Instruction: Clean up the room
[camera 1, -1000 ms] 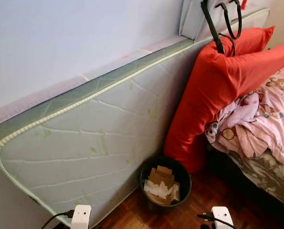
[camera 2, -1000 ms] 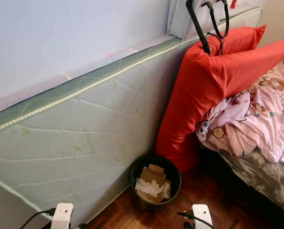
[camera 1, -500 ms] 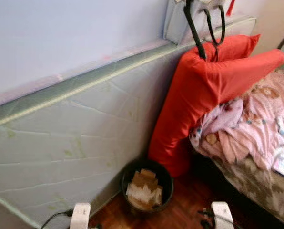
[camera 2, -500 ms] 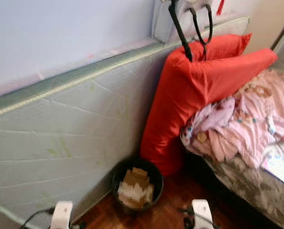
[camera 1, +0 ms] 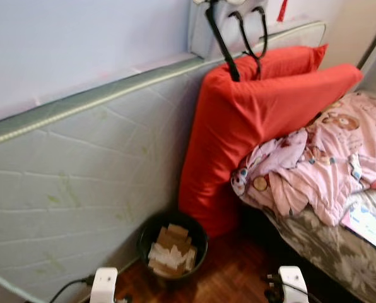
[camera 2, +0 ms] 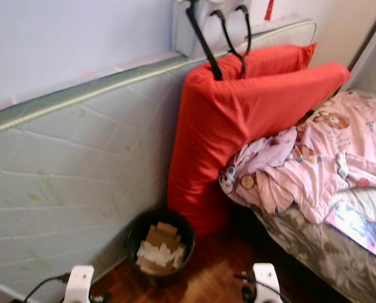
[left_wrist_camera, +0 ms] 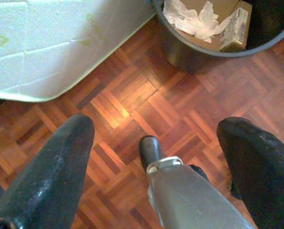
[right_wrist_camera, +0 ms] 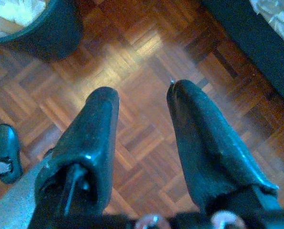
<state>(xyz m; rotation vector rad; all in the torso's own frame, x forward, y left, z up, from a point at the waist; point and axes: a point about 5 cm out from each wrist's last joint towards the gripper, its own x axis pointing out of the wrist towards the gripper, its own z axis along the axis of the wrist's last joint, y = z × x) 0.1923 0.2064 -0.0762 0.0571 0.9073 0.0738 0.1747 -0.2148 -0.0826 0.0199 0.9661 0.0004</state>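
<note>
So we're standing by the bed with both arms hanging low over the parquet floor (left_wrist_camera: 132, 109). Our left claw (left_wrist_camera: 156, 138) is spread wide with nothing in it, pointing down at the wood, and just ahead of its fingertips sits the black bin (camera 1: 172, 245), stuffed with cardboard scraps and crumpled white paper (left_wrist_camera: 192, 19). On that claw's outer side, the bottom edge of a pale green mattress (camera 1: 81, 183) stands on its side against the wall, touching the floor. Our right claw (right_wrist_camera: 142, 119) is also parted, a bit narrower, empty too, hovering above bare parquet with the dark base of the bed (right_wrist_camera: 256, 52) beyond its tips. Further out from both claws, a big red bolster (camera 1: 251, 120) leans against the mattress right beside the bin, with a second red pillow (camera 1: 289, 60) behind it. A rumpled pink blanket (camera 1: 327, 158) lies on the bed, and a colourful booklet (camera 2: 358, 228) rests near the bed's edge. Black bag straps (camera 1: 238, 35) hang above the bolster.
</note>
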